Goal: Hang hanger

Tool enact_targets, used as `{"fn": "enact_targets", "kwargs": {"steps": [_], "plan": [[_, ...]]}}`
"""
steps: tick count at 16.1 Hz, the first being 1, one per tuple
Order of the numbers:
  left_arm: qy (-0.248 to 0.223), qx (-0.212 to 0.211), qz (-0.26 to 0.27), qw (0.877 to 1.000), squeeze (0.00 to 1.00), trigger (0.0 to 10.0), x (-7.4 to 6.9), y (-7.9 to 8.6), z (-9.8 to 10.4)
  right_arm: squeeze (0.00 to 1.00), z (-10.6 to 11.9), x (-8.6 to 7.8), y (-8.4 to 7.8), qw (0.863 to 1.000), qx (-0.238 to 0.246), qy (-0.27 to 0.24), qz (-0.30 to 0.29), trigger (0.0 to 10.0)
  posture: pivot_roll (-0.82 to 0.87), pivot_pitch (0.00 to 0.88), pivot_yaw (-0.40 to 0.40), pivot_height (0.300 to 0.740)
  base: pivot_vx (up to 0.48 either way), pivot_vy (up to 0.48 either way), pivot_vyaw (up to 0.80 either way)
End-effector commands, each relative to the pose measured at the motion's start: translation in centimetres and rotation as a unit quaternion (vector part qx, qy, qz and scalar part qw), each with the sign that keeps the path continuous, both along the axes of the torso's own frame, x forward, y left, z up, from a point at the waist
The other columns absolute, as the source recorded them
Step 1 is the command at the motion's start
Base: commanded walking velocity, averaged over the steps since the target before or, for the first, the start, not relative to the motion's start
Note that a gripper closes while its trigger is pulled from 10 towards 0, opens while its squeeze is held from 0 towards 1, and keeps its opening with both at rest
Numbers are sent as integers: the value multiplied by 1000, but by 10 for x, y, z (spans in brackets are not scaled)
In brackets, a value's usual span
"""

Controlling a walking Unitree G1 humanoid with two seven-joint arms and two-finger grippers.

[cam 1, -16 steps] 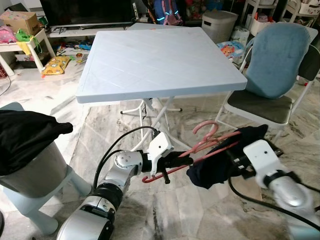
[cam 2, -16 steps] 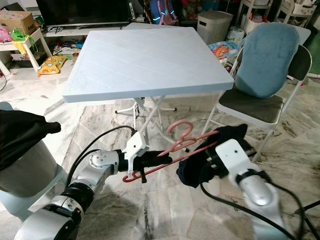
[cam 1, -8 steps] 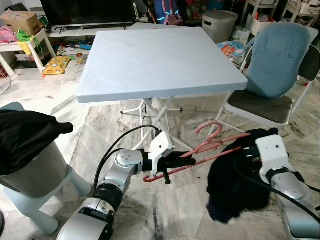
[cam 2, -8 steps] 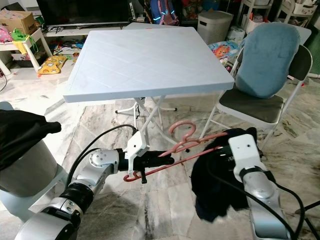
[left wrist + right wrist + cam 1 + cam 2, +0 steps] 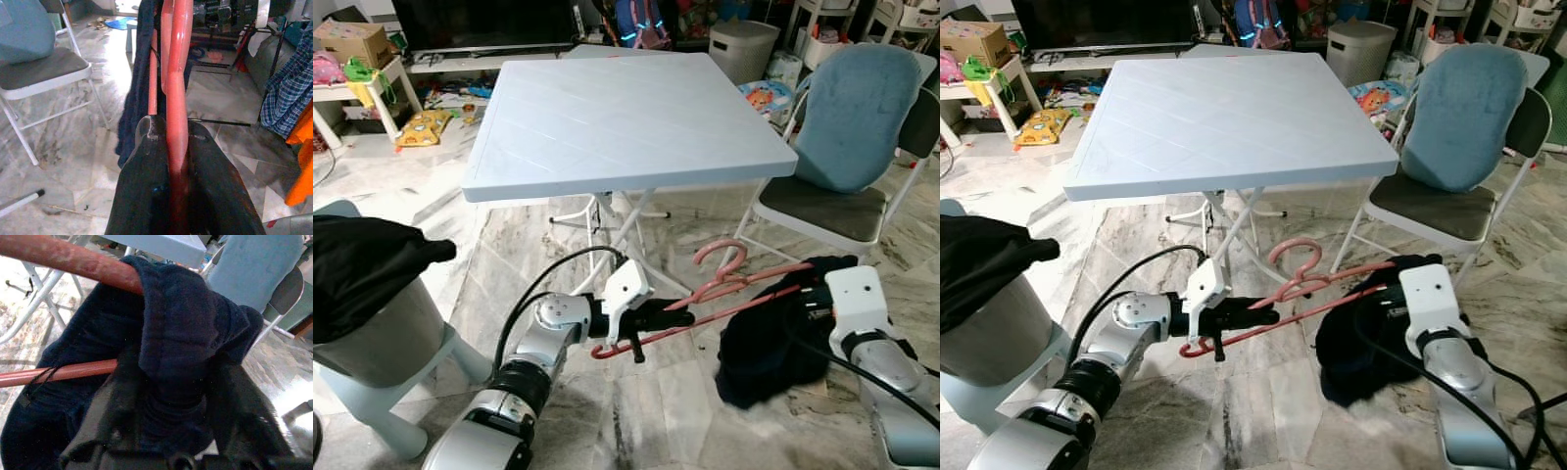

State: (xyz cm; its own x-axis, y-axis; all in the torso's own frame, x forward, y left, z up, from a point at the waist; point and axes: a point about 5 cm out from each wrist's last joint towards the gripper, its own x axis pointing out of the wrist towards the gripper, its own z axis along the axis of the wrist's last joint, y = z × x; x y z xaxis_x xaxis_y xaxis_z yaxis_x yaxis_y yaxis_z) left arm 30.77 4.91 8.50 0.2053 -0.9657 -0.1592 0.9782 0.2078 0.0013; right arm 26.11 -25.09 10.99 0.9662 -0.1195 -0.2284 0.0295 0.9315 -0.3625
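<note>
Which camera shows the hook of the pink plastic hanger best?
The right eye view: the hook of the pink plastic hanger curls up clear against the floor. The left eye view shows likewise. The left wrist view shows only its bars pinched in the left tool; the right wrist view, bars under dark cloth.

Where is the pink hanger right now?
The hanger is held low in front of the table, clamped at one end by the left gripper, its other end under the dark garment at the right gripper.
</note>
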Motion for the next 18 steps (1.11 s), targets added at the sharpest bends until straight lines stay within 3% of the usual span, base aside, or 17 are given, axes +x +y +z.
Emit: {"fn": "enact_targets", "kwargs": {"steps": [1, 6, 9, 11, 15, 18], "plan": [[-25, -15, 2, 1000, 0, 0, 4, -1, 12, 0, -1, -1, -6, 1000, 4, 2, -8, 0, -55, 0, -9, 740, 0, 0, 0], [-25, -14, -2, 1000, 0, 0, 3, -1, 11, 0, -2, -2, -6, 1000, 11, 2, -9, 0, -60, 0, -10, 740, 0, 0, 0], [-24, -11, -2, 1000, 0, 0, 3, 0, 10, 0, -2, -6, -15, 999, 13, -1, -34, 0, -58, 0, -12, 740, 0, 0, 0], [-28, -5, 2, 1000, 0, 0, 2, 2, 8, 0, 4, -10, -23, 997, 25, -23, -64, 0, -54, 0, -15, 740, 0, 0, 0], [-32, 25, -1, 999, 0, 0, -5, 14, -4, 0, 37, -1, -39, 987, -2, -95, -129, 0, -55, 0, -13, 740, 0, 0, 0], [-30, 18, -12, 999, 0, 0, -10, 26, -4, 0, 39, 7, -54, 979, -18, -96, -177, 0, -44, 0, -18, 740, 0, 0, 0]]}}
